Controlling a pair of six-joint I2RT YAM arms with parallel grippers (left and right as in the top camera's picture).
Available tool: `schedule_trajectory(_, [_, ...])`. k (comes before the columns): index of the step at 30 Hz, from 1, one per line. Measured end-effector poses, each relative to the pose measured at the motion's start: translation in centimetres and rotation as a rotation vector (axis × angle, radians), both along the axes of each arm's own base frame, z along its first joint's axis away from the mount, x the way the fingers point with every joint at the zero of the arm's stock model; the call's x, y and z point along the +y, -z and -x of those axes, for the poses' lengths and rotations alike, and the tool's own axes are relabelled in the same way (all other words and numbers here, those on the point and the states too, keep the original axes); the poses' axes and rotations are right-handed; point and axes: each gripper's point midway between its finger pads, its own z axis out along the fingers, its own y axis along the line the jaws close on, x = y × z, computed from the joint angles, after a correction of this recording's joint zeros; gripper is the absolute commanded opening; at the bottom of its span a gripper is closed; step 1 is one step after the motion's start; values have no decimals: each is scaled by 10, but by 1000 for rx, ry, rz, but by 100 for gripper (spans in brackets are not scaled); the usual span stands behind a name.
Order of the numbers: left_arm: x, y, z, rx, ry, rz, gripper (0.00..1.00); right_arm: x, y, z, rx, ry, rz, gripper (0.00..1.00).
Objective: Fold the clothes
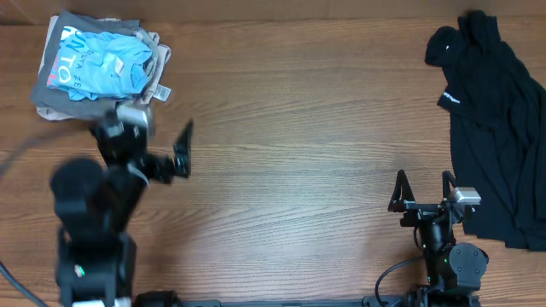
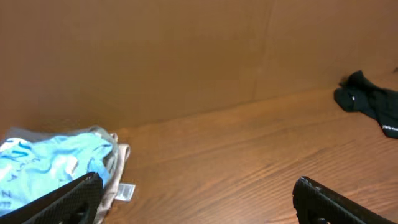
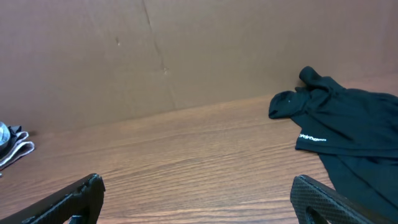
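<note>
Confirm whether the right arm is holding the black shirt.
No, the right gripper has its fingers spread with nothing between them; the black shirt lies loose beside it.

Overhead: looks straight down from high above the table (image 1: 299,111), with most of the top in frame and both arms at the lower edge.
Left wrist: well above the table, facing level across it to the brown wall (image 2: 186,56); left fingers (image 2: 62,199) frame the lower corners.
Right wrist: a lower, level look at the wall, with right fingers (image 3: 329,199) in the lower corners.
Shared: black shirt (image 1: 499,128) shows in all three (far right in the left wrist view); folded pile (image 1: 98,64) shows in all three (far left in the right wrist view).
</note>
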Motion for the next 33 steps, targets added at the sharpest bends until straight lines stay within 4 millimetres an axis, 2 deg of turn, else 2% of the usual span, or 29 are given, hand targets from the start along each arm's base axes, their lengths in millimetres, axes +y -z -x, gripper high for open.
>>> schedule_trajectory(5, [-2, 43, 26, -56, 2, 7, 100, 0, 0, 0, 0, 0, 0, 100])
schedule_trajectory(9, [-3, 67, 40, -112, -1, 23, 100, 0, 0, 0, 0, 0, 0, 100])
schedule_trajectory(16, [1, 83, 55, -224, -35, 61, 100, 0, 0, 0, 0, 0, 0, 100])
schedule_trajectory(26, [13, 84, 64, -386, -106, 75, 100, 0, 0, 0, 0, 0, 0, 100])
schedule_trajectory(33, [15, 106, 60, -350, -118, 77, 100, 0, 0, 0, 0, 0, 0, 100])
